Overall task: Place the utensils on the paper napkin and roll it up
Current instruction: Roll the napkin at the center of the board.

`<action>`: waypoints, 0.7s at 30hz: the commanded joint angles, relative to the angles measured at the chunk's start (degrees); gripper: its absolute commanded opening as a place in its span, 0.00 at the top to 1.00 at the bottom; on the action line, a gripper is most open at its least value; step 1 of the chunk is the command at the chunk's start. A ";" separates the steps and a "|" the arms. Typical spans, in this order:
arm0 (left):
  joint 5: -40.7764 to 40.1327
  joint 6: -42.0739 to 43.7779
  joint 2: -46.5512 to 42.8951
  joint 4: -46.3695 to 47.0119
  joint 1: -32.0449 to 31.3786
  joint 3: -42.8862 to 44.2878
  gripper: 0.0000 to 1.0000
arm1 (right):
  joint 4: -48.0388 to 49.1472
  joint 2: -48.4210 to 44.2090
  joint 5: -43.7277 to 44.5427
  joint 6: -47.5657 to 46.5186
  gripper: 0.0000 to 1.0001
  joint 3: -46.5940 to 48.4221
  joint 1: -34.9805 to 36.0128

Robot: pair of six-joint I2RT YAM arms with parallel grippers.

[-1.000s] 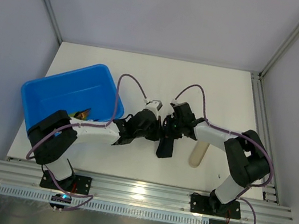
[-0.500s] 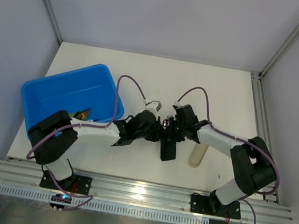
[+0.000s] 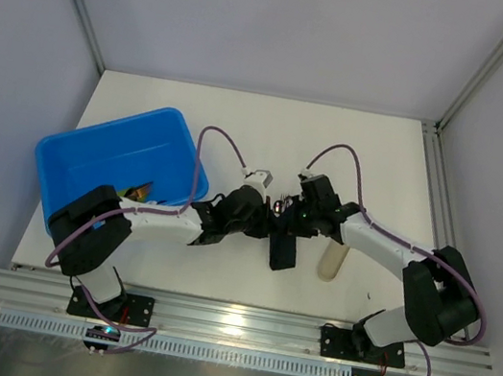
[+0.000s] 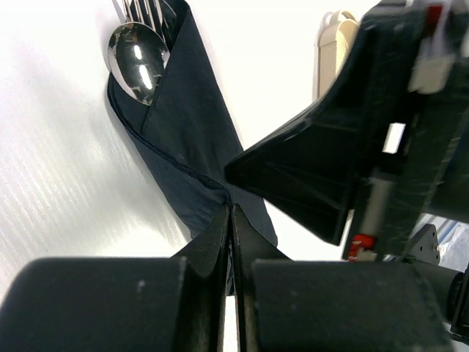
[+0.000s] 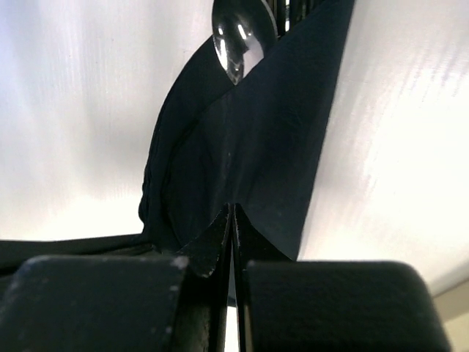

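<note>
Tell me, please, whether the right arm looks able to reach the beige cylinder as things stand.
Probably yes: the beige cylinder lies beside the right gripper with bare table between, though its jaws are shut just above the paper napkin.

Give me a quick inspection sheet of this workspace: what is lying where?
Surface: glossy white table.
Job's things: black paper napkin folded into a slim wrap around a shiny metal spoon and fork tines, which poke out at one end.
Clutter: blue plastic tub at the left, with a small colourful item inside; beige cylinder just right of the napkin.
Grippers: left gripper and right gripper both shut, tips at the napkin; a pinch cannot be confirmed.
Cables: purple cables loop above both arms.
Surroundings: grey walls, aluminium frame rail.
</note>
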 commanded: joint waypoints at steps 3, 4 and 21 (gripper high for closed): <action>0.97 1.89 1.36 1.44 -0.43 2.98 1.00 | -2.26 -4.48 4.72 -1.27 0.96 -1.05 -2.60; 0.97 1.98 1.62 1.26 -0.60 3.60 1.00 | -2.61 -4.65 4.99 -1.44 0.96 -1.23 -3.04; 1.59 3.12 4.26 -0.85 -1.66 7.64 1.00 | 5.47 1.58 -1.23 -1.89 0.96 -5.98 -5.94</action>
